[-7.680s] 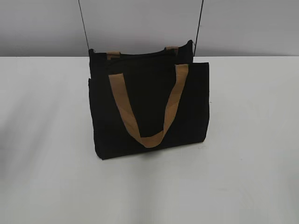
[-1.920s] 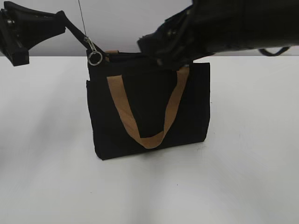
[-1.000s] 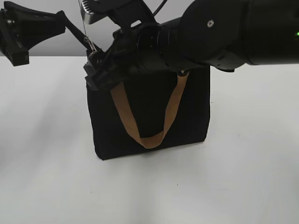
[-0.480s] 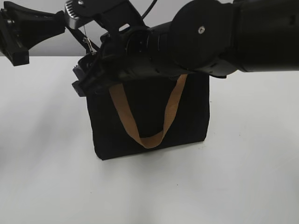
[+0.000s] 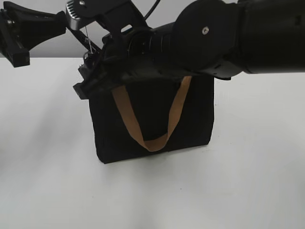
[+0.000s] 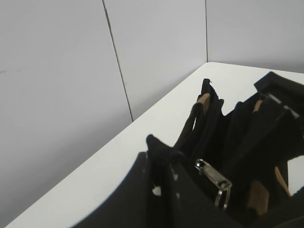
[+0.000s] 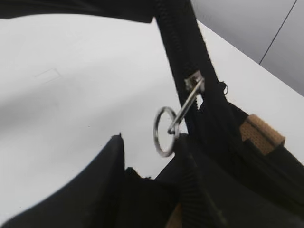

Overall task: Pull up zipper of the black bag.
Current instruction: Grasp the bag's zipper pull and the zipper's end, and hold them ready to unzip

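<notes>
The black bag stands upright on the white table, one tan handle hanging down its front. My left gripper reaches in from the upper left. In the left wrist view it is shut on the bag's top corner fabric, with the silver zipper pull just beyond. My right gripper lies across the bag's top at its left end. In the right wrist view its fingers are open, and the zipper pull with its ring hangs just ahead, against the right finger.
The white table spreads all round the bag, with a grey wall behind. A thin dark seam runs down the wall behind the bag's left corner. The right arm's bulk covers the bag's top edge.
My right gripper has come left along the bag's top to its left corner, and is now still by the ring. The left gripper has kept its hold.
</notes>
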